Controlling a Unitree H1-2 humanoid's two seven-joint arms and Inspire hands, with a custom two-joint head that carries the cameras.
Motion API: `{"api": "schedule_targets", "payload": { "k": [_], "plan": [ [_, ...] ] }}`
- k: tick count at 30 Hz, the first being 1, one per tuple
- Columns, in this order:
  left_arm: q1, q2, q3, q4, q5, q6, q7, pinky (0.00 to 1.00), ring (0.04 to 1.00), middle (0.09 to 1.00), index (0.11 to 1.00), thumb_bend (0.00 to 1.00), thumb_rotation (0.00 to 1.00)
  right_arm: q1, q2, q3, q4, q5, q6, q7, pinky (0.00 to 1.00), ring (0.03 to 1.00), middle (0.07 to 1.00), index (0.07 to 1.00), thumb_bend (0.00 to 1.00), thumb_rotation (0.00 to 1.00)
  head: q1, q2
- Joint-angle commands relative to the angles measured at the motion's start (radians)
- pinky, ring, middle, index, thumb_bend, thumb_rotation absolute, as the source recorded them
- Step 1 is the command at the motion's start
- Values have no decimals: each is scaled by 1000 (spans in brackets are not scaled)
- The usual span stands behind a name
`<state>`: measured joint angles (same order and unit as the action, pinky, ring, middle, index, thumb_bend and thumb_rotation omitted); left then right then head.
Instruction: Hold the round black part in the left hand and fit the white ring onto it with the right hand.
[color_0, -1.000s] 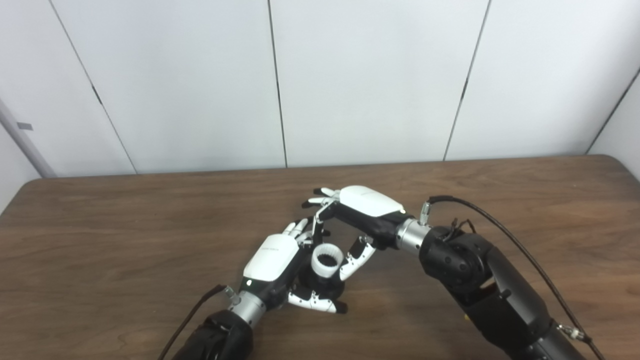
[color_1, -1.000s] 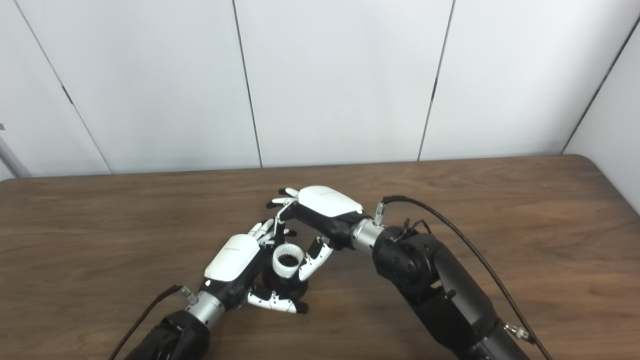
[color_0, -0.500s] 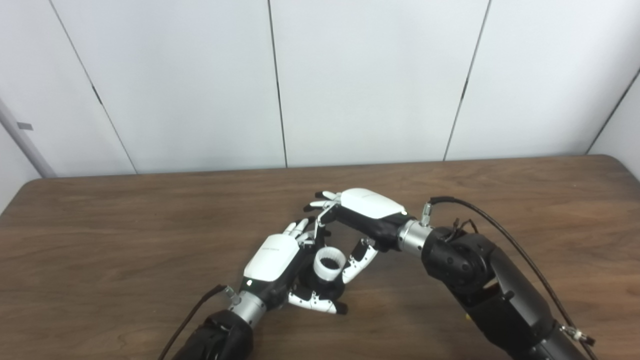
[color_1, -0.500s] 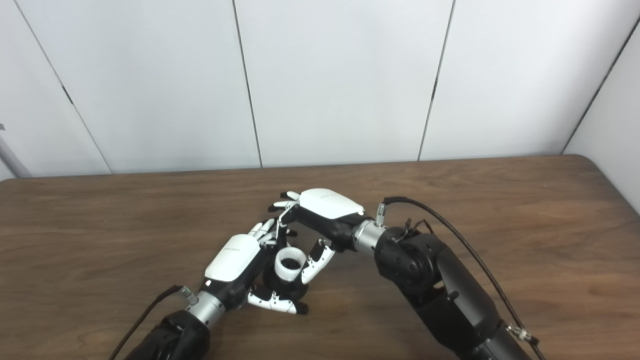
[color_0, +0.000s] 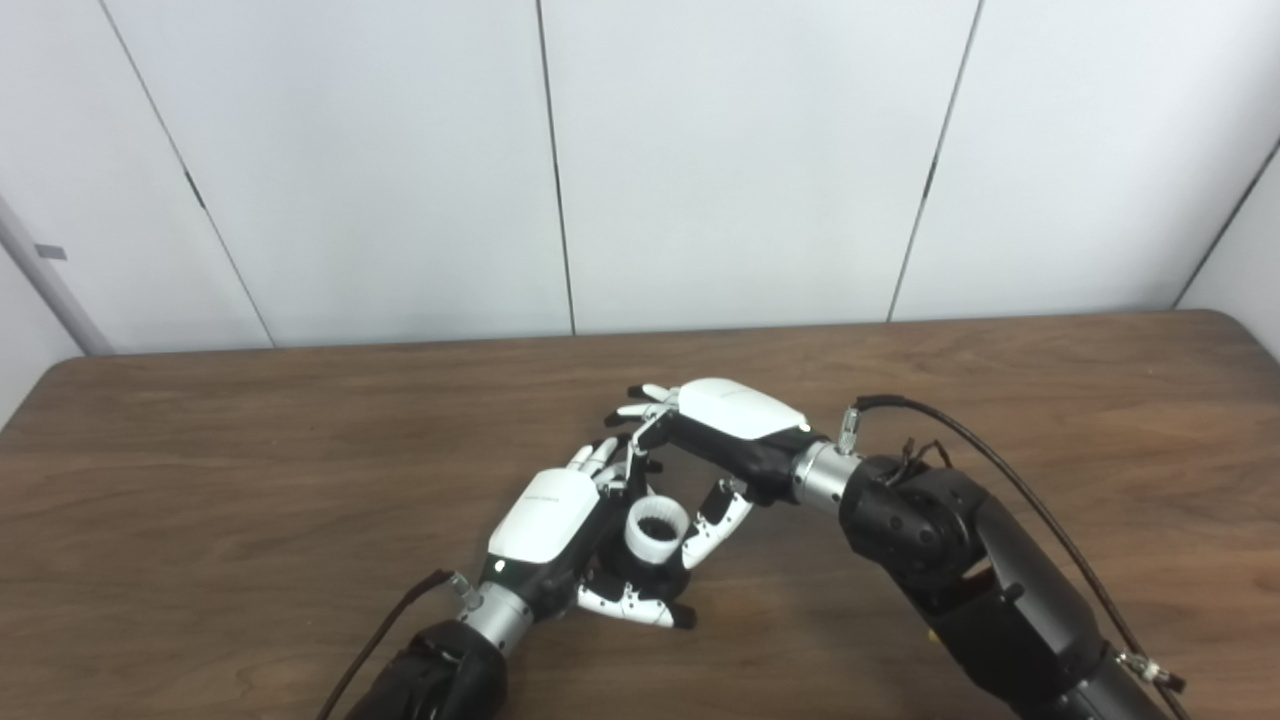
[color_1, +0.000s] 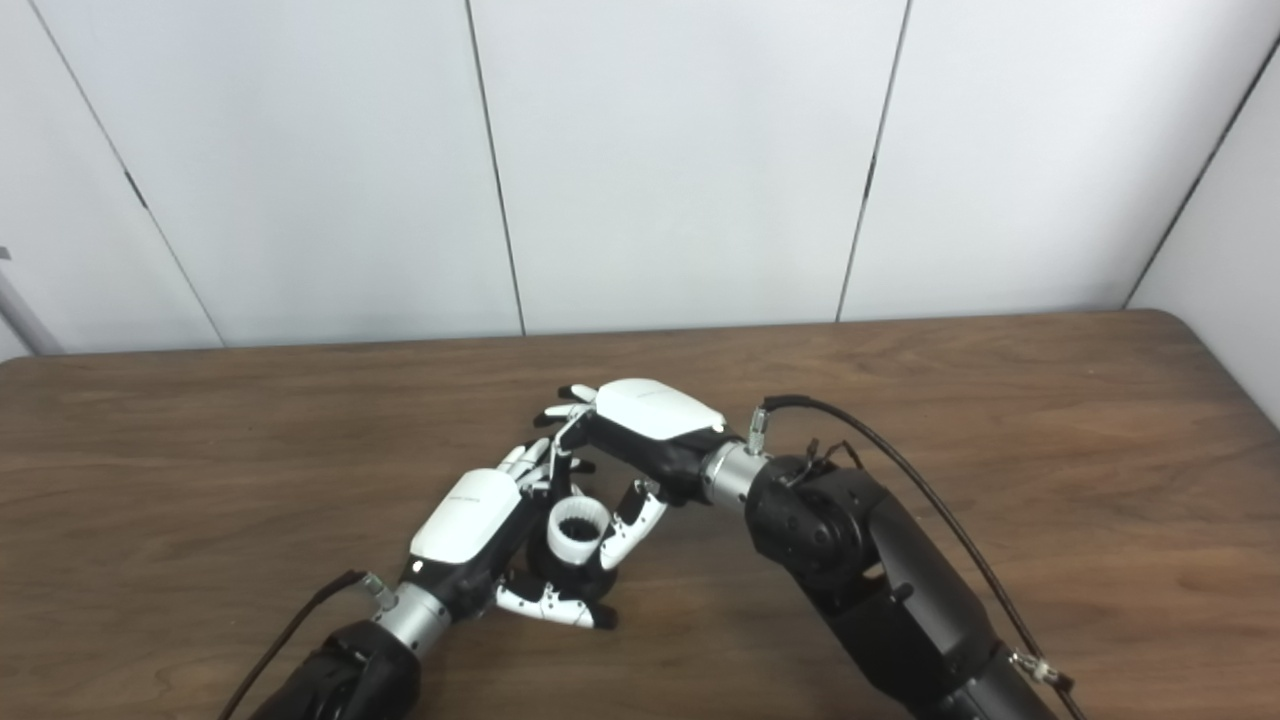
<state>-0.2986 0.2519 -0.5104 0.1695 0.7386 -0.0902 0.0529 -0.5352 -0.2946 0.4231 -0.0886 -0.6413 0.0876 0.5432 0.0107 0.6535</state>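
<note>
White ring pinched in right robot hand

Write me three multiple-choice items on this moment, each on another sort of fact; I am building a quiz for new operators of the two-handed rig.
1. Where is the white ring?
A. Flat on the table's far edge
B. On top of the round black part, between the two hands
C. Hanging from the cable

2. What colour is the table?
A. Dark brown wood
B. Green
C. Bare metal grey

3. What is the left hand doing?
A. Lying open, away from the parts
B. Closed around the round black part
C. Pointing at the wall

Answers:
1 B: the ring sits over the black part, with the right hand pinching it between thumb and a finger.
2 A: wood grain shows across the whole top.
3 B: its fingers and thumb wrap the black part below the ring.
</note>
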Motion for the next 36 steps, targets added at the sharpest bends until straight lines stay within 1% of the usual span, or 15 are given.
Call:
{"api": "schedule_targets", "payload": {
  "k": [1, 7, 12, 16, 19, 28, 31, 32, 33, 34, 35, 36],
  "plan": [
    [22, 2, -30, 15, 22, 13, -75, 1000, 1000, 879, 479, 522, 48, -30, 7, -7, -16, 8, -16, -18, 995, 1000, 904, 474, 519, 128, 2, 1],
    [30, -4, -30, -3, 22, 18, -75, 1000, 1000, 878, 479, 522, 49, -27, 7, 4, -16, 4, -17, -12, 995, 1000, 907, 474, 520, 128, 11, 10],
    [34, -5, -31, -30, 30, 40, -94, 1000, 1000, 879, 479, 522, 48, -27, 13, 13, -2, 5, -26, -19, 999, 1000, 908, 474, 519, 128, 12, 11],
    [34, -5, -30, -24, 23, 30, -83, 1000, 1000, 875, 479, 522, 48, -26, 17, 15, 6, 5, -28, -23, 1000, 1000, 907, 474, 519, 129, 12, 10],
    [33, -3, -32, -28, 26, 35, -88, 1000, 1000, 876, 479, 522, 48, -25, 17, 16, 7, 3, -29, -25, 998, 1000, 908, 474, 519, 128, 12, 10],
    [35, -2, -31, -31, 24, 40, -95, 1000, 1000, 881, 479, 522, 48, -22, 14, 15, 0, 1, -16, -17, 1000, 1000, 911, 475, 520, 129, 9, 9],
    [35, -2, -29, -26, 23, 36, -90, 1000, 1000, 876, 479, 522, 48, -25, 10, 20, -11, -17, 2, -3, 1000, 1000, 944, 489, 521, 141, 9, 10],
    [35, -1, -29, -26, 23, 37, -91, 1000, 1000, 876, 479, 522, 48, -26, 9, 22, -16, -20, 9, 5, 1000, 1000, 951, 546, 701, 162, 8, 10],
    [35, -1, -30, -28, 23, 40, -94, 1000, 1000, 876, 479, 522, 48, -28, 7, 23, -21, -22, 14, 13, 1000, 1000, 968, 615, 823, 199, 8, 10],
    [35, 0, -30, -29, 24, 42, -97, 1000, 1000, 877, 479, 522, 48, -30, 5, 25, -25, -22, 17, 22, 1000, 1000, 984, 677, 903, 240, 7, 10],
    [34, 0, -30, -30, 24, 44, -99, 1000, 1000, 878, 479, 522, 48, -32, 3, 26, -28, -18, 18, 30, 999, 1000, 994, 730, 959, 280, 7, 10],
    [34, 0, -30, -30, 24, 45, -100, 1000, 1000, 878, 479, 522, 48, -33, 1, 26, -29, -15, 18, 34, 999, 1000, 997, 769, 980, 321, 7, 10]
  ]
}}
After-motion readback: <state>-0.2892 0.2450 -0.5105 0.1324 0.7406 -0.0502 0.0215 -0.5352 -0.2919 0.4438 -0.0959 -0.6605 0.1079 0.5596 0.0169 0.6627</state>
